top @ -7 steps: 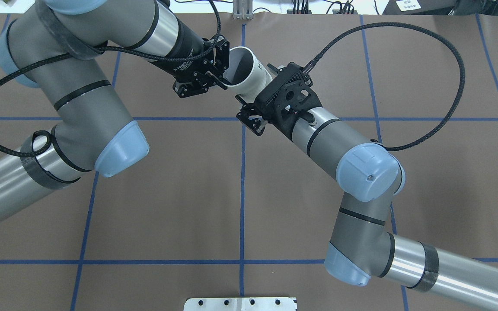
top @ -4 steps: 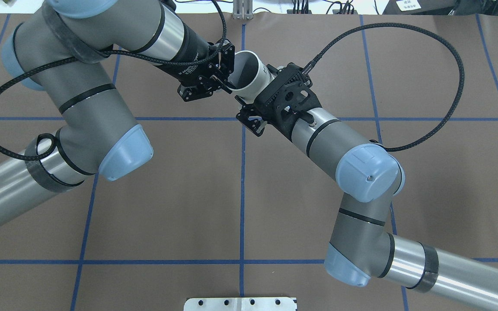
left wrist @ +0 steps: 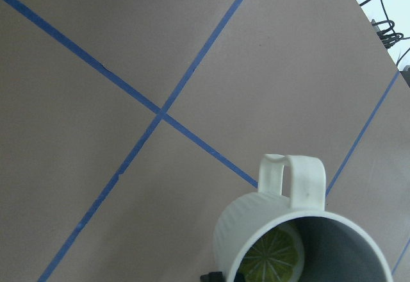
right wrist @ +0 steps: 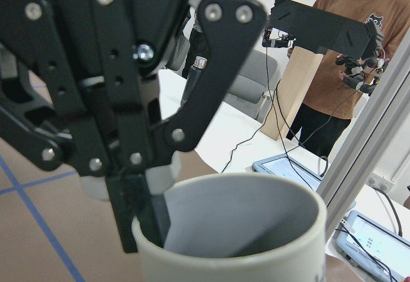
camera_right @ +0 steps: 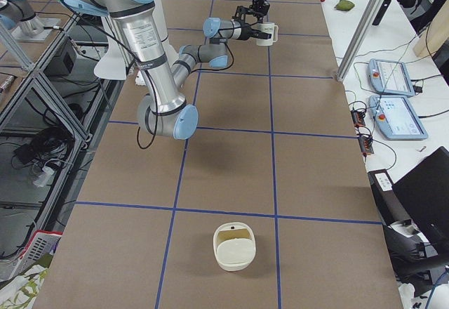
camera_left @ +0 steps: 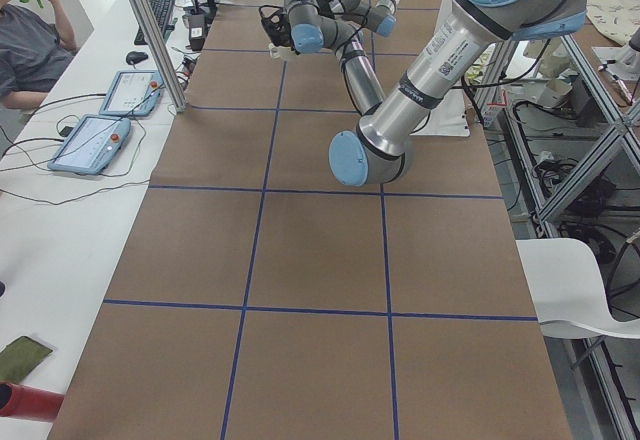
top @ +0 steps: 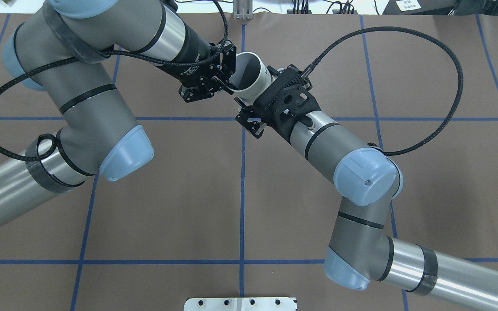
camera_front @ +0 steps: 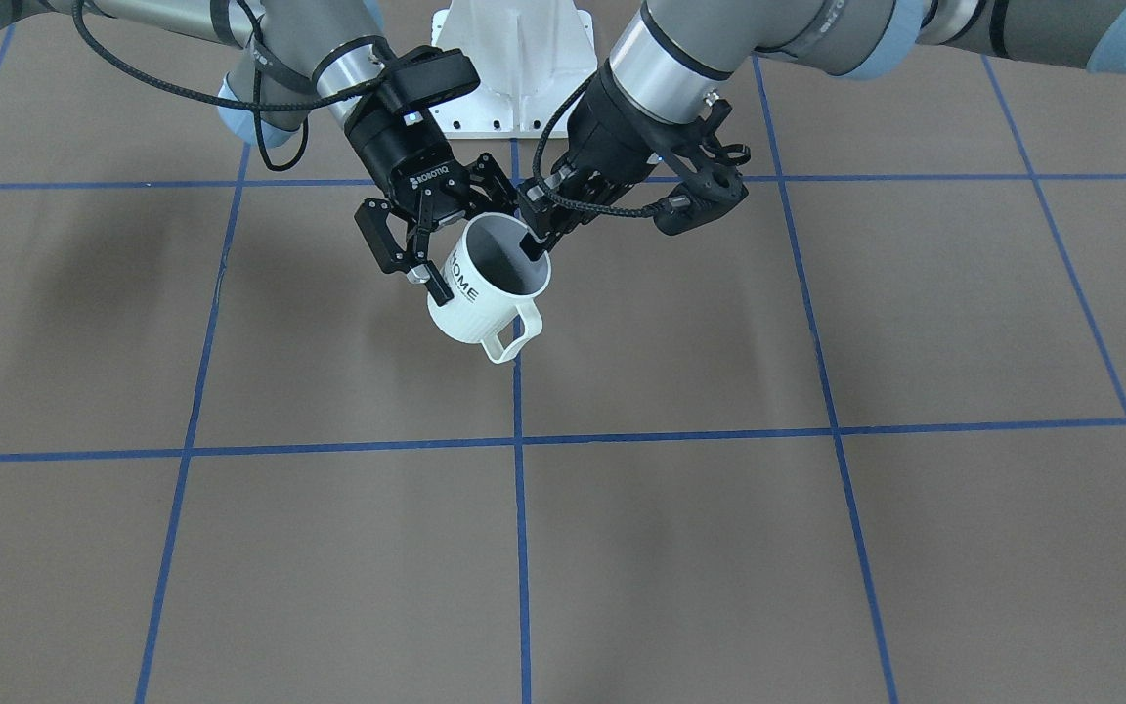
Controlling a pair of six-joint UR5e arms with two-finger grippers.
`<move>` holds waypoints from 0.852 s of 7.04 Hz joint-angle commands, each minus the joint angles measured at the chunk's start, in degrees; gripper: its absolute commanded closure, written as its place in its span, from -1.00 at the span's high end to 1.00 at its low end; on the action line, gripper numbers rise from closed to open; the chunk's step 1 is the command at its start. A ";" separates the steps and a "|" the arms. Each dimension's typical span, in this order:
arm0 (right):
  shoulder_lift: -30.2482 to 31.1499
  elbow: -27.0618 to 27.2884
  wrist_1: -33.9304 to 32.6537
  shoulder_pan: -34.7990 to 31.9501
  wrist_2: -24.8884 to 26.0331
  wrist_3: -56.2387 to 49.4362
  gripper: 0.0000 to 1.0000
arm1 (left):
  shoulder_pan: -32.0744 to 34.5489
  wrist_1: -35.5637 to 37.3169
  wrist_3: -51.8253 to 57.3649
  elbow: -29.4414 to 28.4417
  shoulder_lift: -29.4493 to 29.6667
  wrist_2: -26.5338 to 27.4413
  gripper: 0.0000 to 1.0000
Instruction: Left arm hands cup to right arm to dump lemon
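Cup (camera_front: pixel 480 303) hangs tilted above the tabletop (camera_front: pixel 719 548), its rim pinched by the left arm's (camera_front: pixel 671 49) jaws, 1 finger (camera_front: pixel 532 244) inside. The right arm's (camera_front: pixel 314 44) jaws stand wide open astride its lettered wall, gripping nothing; the handle points away from both. Only the left wrist view shows the lemon (left wrist: pixel 272 259) at the bottom; the front view does not.

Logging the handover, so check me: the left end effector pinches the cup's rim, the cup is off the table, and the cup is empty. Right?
Not quite. The cup is not empty: a lemon slice lies in its bottom, as the left wrist view shows. The rest holds: the left end effector pinches the rim, and the cup is off the table.
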State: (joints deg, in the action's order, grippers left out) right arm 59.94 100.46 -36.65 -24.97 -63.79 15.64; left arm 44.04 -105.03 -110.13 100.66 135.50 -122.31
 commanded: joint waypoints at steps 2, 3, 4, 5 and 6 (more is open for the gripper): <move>0.00 0.00 0.00 0.36 0.34 0.00 0.89 | -0.96 0.00 0.00 0.77 -0.06 0.14 -1.00; 0.00 0.00 0.00 0.36 0.34 0.00 0.89 | -1.32 0.00 -0.09 1.12 -0.06 0.32 -1.00; -0.08 0.00 0.09 0.36 0.34 0.00 0.89 | -1.32 0.09 -0.09 1.12 -0.23 0.32 -1.00; 0.00 0.00 0.96 0.36 0.34 0.00 0.89 | -1.32 0.09 0.00 1.12 -0.32 0.32 -1.00; 0.00 0.00 1.23 0.36 0.34 0.00 0.90 | -1.32 0.09 0.00 1.30 -0.41 0.32 -1.00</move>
State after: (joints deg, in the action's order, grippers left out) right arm 59.92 100.47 -35.91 -24.59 -63.46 15.64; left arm 42.75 -104.96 -110.15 101.81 135.21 -122.00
